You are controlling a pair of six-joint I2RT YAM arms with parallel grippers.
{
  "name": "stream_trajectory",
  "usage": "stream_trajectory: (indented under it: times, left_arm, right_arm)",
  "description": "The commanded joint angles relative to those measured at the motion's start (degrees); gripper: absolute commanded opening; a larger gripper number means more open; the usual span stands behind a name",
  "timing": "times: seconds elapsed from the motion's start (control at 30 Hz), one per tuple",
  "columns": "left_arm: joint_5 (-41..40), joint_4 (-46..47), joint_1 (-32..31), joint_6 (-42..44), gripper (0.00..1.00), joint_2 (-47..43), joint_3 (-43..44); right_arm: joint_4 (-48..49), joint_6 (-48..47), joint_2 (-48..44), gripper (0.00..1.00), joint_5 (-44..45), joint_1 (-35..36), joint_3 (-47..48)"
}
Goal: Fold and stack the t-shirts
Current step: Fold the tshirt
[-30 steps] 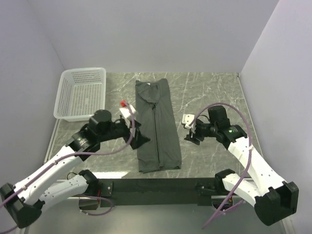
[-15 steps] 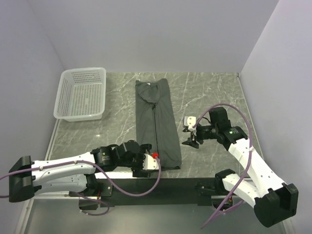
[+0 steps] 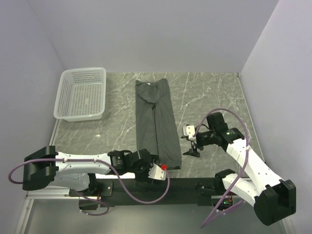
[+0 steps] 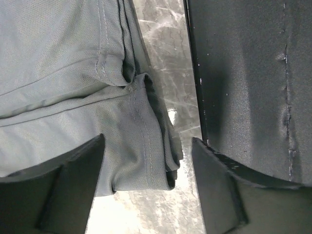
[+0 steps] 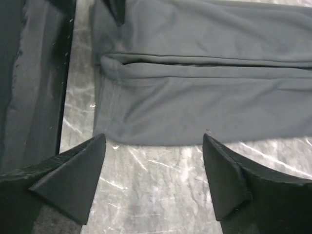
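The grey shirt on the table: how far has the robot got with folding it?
Done: the t-shirt lies folded lengthwise into a narrow strip. In hand: the left gripper and the right gripper hang open at its near corners, and neither grips the cloth. Left: folding it end to end and stacking it. No folded pile is in view.

Table (image 3: 209, 92) lies bare right of the t-shirt (image 3: 156, 122); basket (image 3: 83, 97) blocks the far-left corner.
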Motion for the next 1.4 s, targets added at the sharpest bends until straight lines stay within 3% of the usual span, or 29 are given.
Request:
stream_trajectory:
  times: [0.0,0.1,0.47,0.6,0.73,0.83,0.97,1.2,1.37]
  left_arm:
    - [-0.9,3.1,-0.5,1.1,0.74,0.3,-0.5]
    - [-1.8,3.2,-0.8,1.5,0.67,2.4,-0.3]
    - [-2.8,4.5,-2.8,2.0,0.63,5.6,-1.9]
    - [-5.2,5.7,-3.1,2.1,0.46,7.9,-2.3]
    - [-7.6,6.6,-3.4,2.0,0.39,11.9,-2.0]
    - [-8.8,6.3,-3.6,1.9,0.27,15.0,-0.8]
    - [-9.2,5.6,-3.6,1.7,0.01,16.1,0.2]
    - [-9.0,4.4,-3.6,2.3,0.01,9.4,-1.2]
    - [-7.9,3.0,-3.6,2.0,0.01,6.6,-1.3]
  right_arm:
    - [-0.4,-4.3,0.1,0.87,-1.3,1.9,-2.0]
    - [0.5,-2.9,1.8,0.89,3.2,5.3,-1.9]
    - [8.2,4.8,4.1,0.86,9.9,15.8,-4.0]
    - [9.8,5.5,4.5,0.85,11.0,17.0,-4.7]
    - [10.1,6.0,4.3,0.84,11.2,17.1,-4.9]
    - [9.5,5.4,4.5,0.84,11.9,17.1,-5.0]
    - [8.6,4.0,5.6,0.84,11.9,17.2,-5.2]
    - [6.3,1.0,7.4,0.84,11.8,18.6,-5.3]
    - [6.6,2.9,10.6,0.84,13.3,23.4,-5.2]
